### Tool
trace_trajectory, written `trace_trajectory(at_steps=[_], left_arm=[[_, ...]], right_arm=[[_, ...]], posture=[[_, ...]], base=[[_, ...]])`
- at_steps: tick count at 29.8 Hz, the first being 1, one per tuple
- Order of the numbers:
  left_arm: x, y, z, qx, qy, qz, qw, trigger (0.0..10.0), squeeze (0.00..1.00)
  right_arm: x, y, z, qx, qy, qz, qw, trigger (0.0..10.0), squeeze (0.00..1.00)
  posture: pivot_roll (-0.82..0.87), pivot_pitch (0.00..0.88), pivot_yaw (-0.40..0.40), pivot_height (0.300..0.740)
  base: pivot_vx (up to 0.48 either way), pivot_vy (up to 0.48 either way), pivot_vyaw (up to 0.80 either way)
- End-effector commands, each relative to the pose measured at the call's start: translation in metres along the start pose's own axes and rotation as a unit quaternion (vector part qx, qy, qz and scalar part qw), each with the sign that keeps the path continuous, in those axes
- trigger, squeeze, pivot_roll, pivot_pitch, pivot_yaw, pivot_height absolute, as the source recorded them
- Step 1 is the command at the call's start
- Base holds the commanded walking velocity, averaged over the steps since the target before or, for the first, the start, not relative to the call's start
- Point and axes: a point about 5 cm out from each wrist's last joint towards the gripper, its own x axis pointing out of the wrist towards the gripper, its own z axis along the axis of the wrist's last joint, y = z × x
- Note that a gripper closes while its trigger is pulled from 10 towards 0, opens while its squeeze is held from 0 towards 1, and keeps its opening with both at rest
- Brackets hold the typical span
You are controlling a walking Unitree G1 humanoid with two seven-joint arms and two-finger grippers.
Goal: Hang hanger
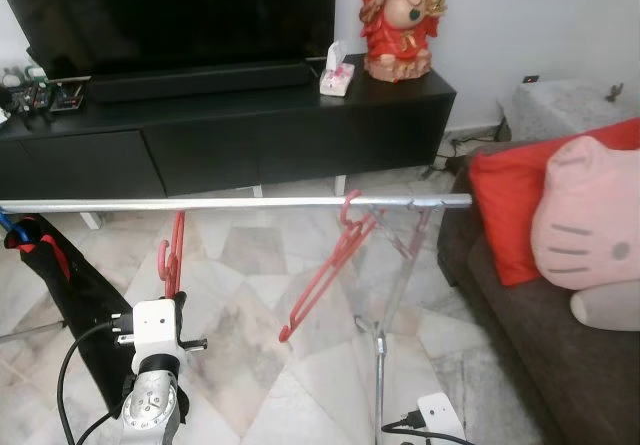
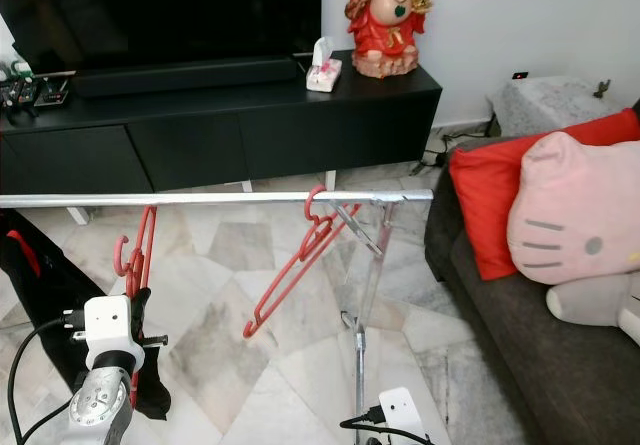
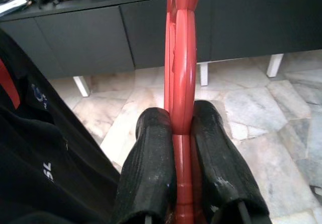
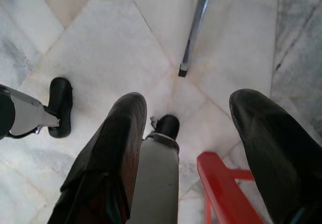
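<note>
Left pincer (image 3: 182,133) gripping red hanger (image 3: 181,58)

The left arm (image 1: 152,405) is silver with a round dotted joint, a white box on top and a black cable looping beside it. Its fingers (image 3: 151,168) are black and bumpy. The right fingers (image 4: 108,153) are smooth, shiny black

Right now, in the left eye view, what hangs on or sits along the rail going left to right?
Black garment → held red hanger in the left gripper → hung red hanger → rack leg → red cushion → pink plush.
</note>
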Motion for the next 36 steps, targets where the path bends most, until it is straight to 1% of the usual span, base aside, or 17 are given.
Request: trace_trajectory(at_steps=[1, 11, 14, 19, 22, 31, 34, 36], left_arm=[[-0.001, 0.002, 0.001, -0.004, 0.001, 0.002, 1.0, 10.0, 0.0], [-0.005, 0.001, -0.001, 0.0, 0.0, -0.009, 1.0, 10.0, 0.0], [-0.01, 0.0, 0.0, 0.012, -0.006, -0.029, 0.999, 10.0, 0.0], [-0.012, 0.001, 0.002, 0.016, -0.014, -0.038, 0.999, 10.0, 0.0], [-0.011, 0.006, 0.006, 0.02, -0.023, -0.032, 0.999, 10.0, 0.0], [-0.01, 0.008, 0.015, 0.027, -0.038, -0.025, 0.999, 10.0, 0.0], [-0.01, 0.008, 0.015, 0.027, -0.038, -0.025, 0.999, 10.0, 0.0], [-0.006, 0.014, 0.025, 0.023, -0.059, 0.002, 0.998, 10.0, 0.0]], right_arm=[[0.0, -0.001, -0.002, -0.001, 0.0, -0.001, 1.0, 10.0, 0.0], [0.0, -0.001, -0.002, -0.002, 0.001, 0.0, 1.0, 10.0, 0.0], [0.0, -0.001, -0.003, -0.002, 0.001, 0.0, 1.0, 10.0, 0.0], [0.0, 0.0, -0.003, -0.003, 0.002, 0.0, 1.0, 10.0, 0.0], [0.0, 0.0, -0.003, -0.003, 0.002, 0.001, 1.0, 10.0, 0.0], [-0.001, -0.001, -0.004, -0.005, 0.003, 0.001, 1.0, 10.0, 0.0], [-0.001, -0.001, -0.004, -0.005, 0.003, 0.001, 1.0, 10.0, 0.0], [-0.001, -0.002, -0.004, -0.007, 0.003, 0.001, 1.0, 10.0, 0.0]], posture=[[-0.07, 0.0, 0.002, 0.74], [-0.07, 0.0, 0.001, 0.74], [-0.07, 0.0, 0.004, 0.74], [-0.07, 0.0, 0.007, 0.74], [-0.07, 0.0, 0.009, 0.74], [-0.07, 0.0, 0.008, 0.74], [-0.07, 0.0, 0.008, 0.74], [-0.07, 0.0, -0.005, 0.74]], base=[[0.311, 0.0, 0.0], [0.297, 0.0, 0.0], [0.0, 0.0, 0.0], [0.0, 0.0, 0.0], [0.0, 0.0, 0.0], [0.0, 0.0, 0.0], [0.0, 0.0, 0.0], [0.0, 0.0, 0.0]])
